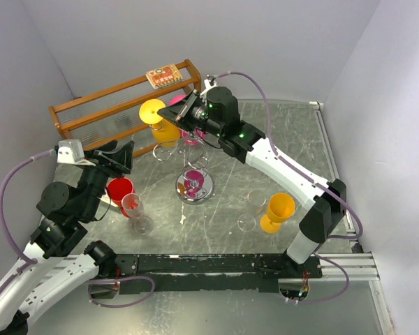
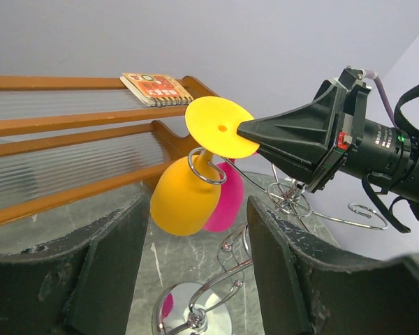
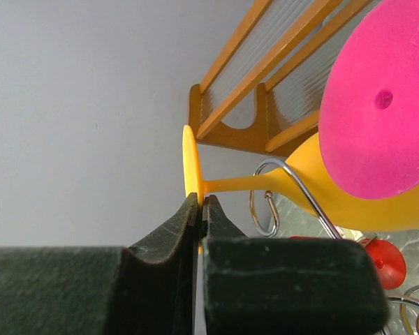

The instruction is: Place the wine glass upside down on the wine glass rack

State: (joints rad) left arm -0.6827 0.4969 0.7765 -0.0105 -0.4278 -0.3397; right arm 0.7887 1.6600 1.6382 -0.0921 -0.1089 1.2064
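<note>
- Grey marbled table [image 1: 293, 146] between pale walls, both arm bases at its near edge.
- At mid-table, silver wine glass rack [image 1: 194, 187] on a round chrome base, scroll-ended wire arms spreading from the post.
- Up at that rack, yellow wine glass [image 2: 185, 195], upside down and tilted: bowl hanging low, foot disc uppermost, stem at the curled wire loop of one arm. Seated in the loop or only against it: cannot tell.
- Clenched on the rim of that foot disc, right end effector [image 3: 200, 202], a sliver of yellow pinched between its pads.
- Just behind the yellow bowl, pink glass [image 2: 229, 202], also hanging upside down from the rack.
- Over the left part of the table, left end effector [image 2: 195, 279], released and holding nothing, facing the rack.
- Along the far-left wall, brown wooden shelf rack [image 1: 91, 115], with a small spiral notebook [image 1: 163, 75] on its top rail.
- Near the left arm, red glass [image 1: 119, 190] and clear glass [image 1: 135, 208], upright, just beside each other.
- On the right part of the table, second yellow glass [image 1: 278, 211] upright, another clear glass [image 1: 251, 209] close by.
</note>
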